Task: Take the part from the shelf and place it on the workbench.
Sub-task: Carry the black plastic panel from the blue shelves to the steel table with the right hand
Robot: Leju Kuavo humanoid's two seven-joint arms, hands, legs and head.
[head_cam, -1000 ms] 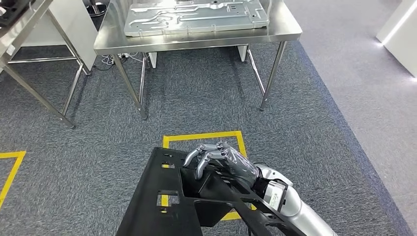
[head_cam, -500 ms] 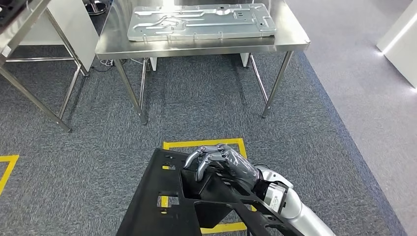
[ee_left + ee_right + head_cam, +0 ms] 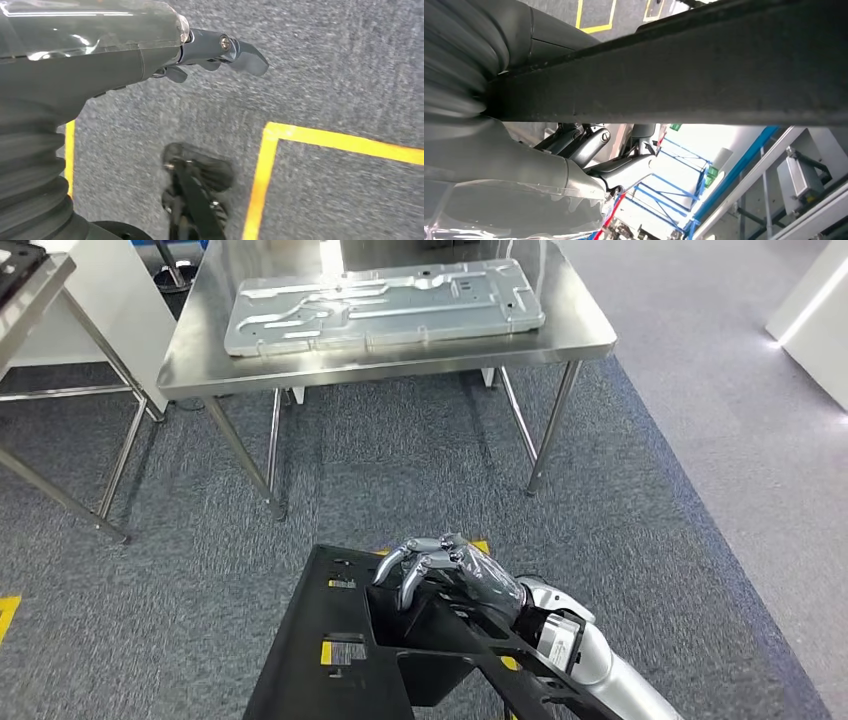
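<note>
Now black part (image 3: 345, 660) gripped under right hand (image 3: 455, 575), workbench (image 3: 200, 365) ahead

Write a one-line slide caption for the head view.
Right robot hand grips the black part over grey carpet, facing a steel workbench that bears a metal panel.

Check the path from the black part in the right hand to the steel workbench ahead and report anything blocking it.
Nothing visible blocks it. The right hand holds the black part over grey carpet, and only bare carpet lies between it and the workbench. A silver metal panel already covers part of the benchtop, leaving bare steel along the edges.
</note>
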